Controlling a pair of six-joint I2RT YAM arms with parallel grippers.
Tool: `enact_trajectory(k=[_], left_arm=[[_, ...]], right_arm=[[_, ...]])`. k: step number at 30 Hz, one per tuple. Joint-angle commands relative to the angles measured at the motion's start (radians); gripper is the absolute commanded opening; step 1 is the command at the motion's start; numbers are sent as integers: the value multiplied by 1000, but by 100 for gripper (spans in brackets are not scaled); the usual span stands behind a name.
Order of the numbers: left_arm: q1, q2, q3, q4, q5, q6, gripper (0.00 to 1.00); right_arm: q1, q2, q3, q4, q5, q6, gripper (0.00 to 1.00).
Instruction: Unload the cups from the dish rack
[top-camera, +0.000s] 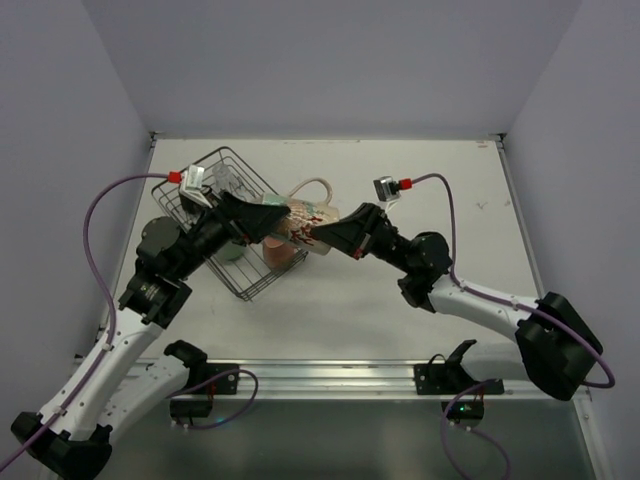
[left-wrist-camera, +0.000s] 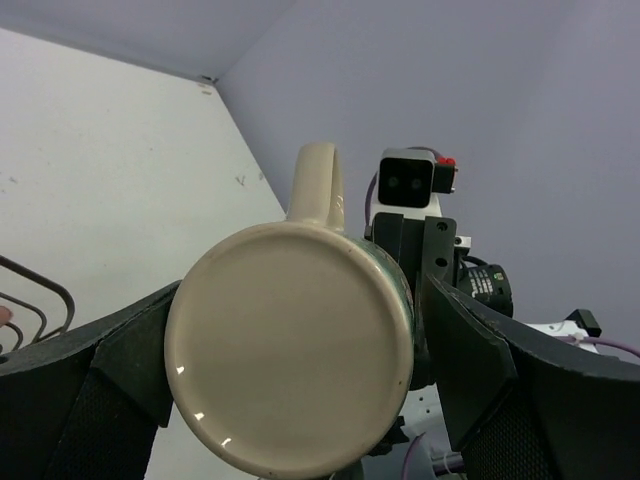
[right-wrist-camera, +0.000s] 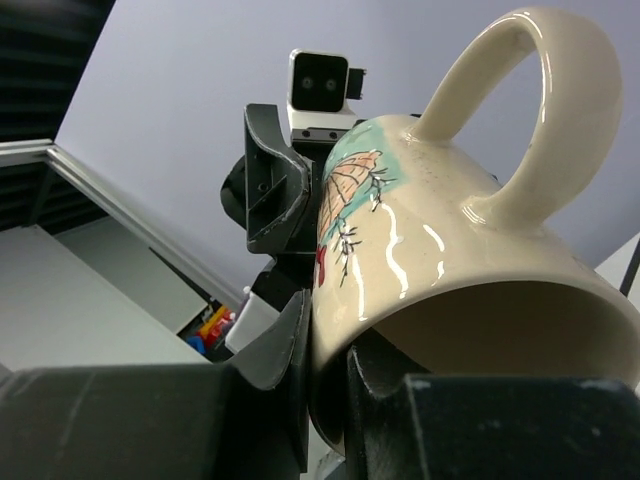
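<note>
1. White table (top-camera: 394, 302) boxed in by pale lavender walls; black wire rack (top-camera: 215, 195) sat askew at the far left.
2. Cream mug (top-camera: 305, 215) was clear of the table, lying on its side in the air just right of the rack; it hung between the two grippers; handle pointed up in both wrist views.
3. Left gripper (top-camera: 268, 222) was open around the mug's base end; the left wrist view showed the plain round bottom between the fingers (left-wrist-camera: 110, 385).
4. Right gripper (top-camera: 318, 236) was pinched on the mug's rim; the right wrist view showed one finger (right-wrist-camera: 265, 395) outside the wall and the other inside the mouth.
5. Green cup (top-camera: 230, 252) and pink cup (top-camera: 283, 256) sat in the rack, partly hidden under the left arm.
</note>
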Motion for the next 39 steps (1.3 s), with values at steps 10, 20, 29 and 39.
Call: enact_trajectory(k=[10,20,29,39], left_arm=[[2,-40,33,-22,-91,222,100],[2,-89,182,-417,-471,555,100],[2,-135,27,-442,-495,620,100],[2,-144,-57,-368,-417,615,100]], right_arm=[[-81,-111,-23,-36,-17,-43,0],[-144,-234,328,-1177,159,-558,0],[-203,104,888,-1856,583,-982,0],[-268,593,1491,-2202,657,-1185,0]])
